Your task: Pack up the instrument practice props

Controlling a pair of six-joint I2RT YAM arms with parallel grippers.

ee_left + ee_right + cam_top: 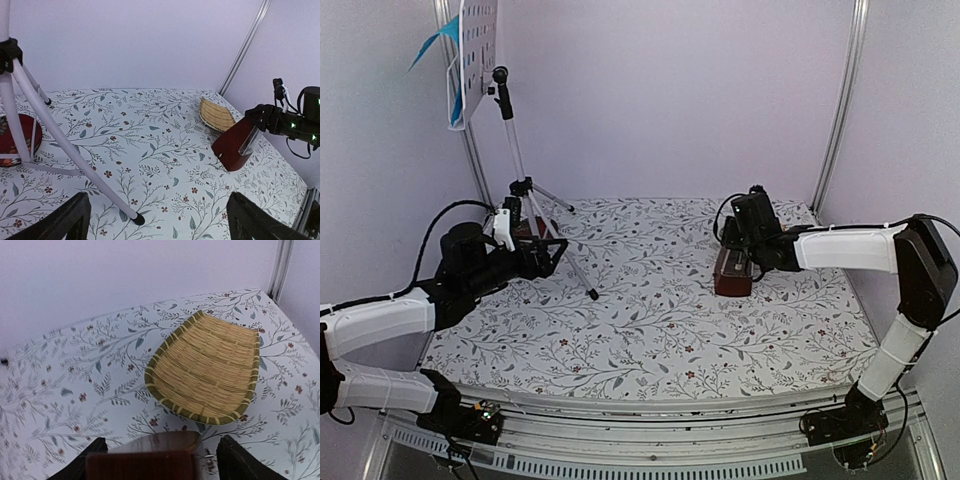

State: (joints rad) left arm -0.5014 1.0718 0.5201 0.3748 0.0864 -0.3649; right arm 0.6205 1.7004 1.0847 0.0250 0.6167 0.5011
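The silver tripod music stand (516, 150) rises at the back left, its white perforated desk (480, 40) carrying blue and cream music sheets (448, 62). One stand leg (60, 142) slants down to a black foot (136, 218). My left gripper (553, 257) (160, 227) is open wide and raised beside that leg, holding nothing. The dark brown metronome (732, 272) (234, 146) (140, 465) stands upright on the table at the right. My right gripper (736, 248) (155, 465) straddles its top, open, with a gap showing at the right finger (242, 460).
A woven bamboo basket (210, 367) (215, 114) lies just beyond the metronome near the back right corner. A red round floral object (528, 228) (17, 139) sits between the tripod legs. Metal frame posts (840, 100) stand at the back corners.
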